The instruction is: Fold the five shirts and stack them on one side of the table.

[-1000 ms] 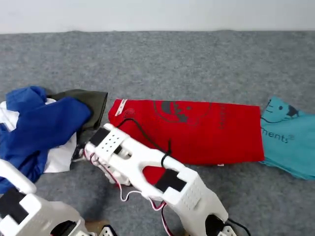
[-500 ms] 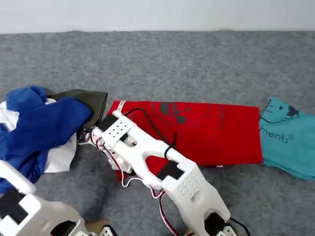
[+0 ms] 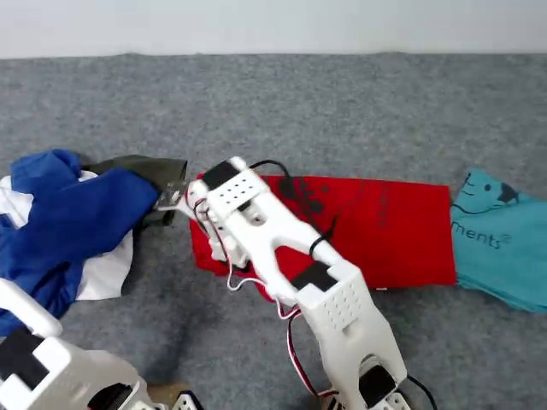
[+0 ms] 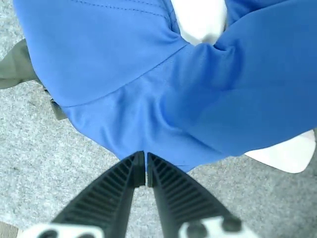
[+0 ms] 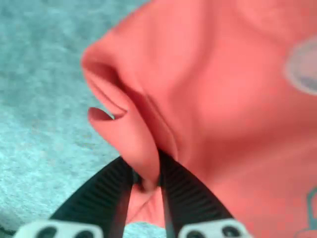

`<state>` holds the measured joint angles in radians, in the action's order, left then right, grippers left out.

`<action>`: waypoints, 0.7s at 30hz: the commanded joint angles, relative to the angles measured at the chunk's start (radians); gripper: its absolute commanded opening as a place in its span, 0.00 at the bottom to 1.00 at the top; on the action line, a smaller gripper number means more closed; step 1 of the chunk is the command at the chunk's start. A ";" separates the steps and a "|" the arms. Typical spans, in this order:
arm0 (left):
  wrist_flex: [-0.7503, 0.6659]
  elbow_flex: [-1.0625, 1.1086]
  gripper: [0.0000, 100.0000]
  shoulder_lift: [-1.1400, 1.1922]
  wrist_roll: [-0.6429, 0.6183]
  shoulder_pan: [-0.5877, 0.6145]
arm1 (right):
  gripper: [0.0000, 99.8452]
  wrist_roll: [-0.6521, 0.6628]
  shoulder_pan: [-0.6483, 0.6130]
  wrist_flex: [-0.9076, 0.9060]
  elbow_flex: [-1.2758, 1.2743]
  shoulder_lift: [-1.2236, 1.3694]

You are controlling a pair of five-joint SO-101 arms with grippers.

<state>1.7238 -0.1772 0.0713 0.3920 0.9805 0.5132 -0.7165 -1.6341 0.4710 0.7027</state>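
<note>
Right claw (image 5: pixel 146 166), shirt fold (image 5: pixel 133 144) farther back

A grey carpeted table (image 3: pixel 359 111) meets a white wall (image 3: pixel 273 26).

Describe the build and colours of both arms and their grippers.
Both arms are white plastic with black blocks set in. The right arm has perforated panels and loose red, black and white cables running along it; the left arm shows a black block in a white shell. The left gripper and right gripper each have black ribbed fingers on white bases.
</note>
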 commanded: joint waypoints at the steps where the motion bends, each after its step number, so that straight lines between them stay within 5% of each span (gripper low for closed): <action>1: -0.009 -0.038 0.02 -0.055 0.005 -0.003 | 0.01 0.012 0.038 -0.013 0.100 -0.104; 10: -0.044 0.002 0.02 -0.055 0.003 -0.003 | 0.02 0.061 0.091 0.012 0.155 -0.093; 16: -0.051 0.022 0.02 -0.055 0.003 -0.003 | 0.16 0.061 0.168 0.042 0.155 -0.093; 21: -0.051 0.022 0.02 -0.055 0.003 -0.005 | 0.17 0.068 0.266 0.173 0.158 -0.074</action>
<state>1.7008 -0.1527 0.0713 0.3920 0.9805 0.5700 -0.5079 -1.5236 0.5769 0.6828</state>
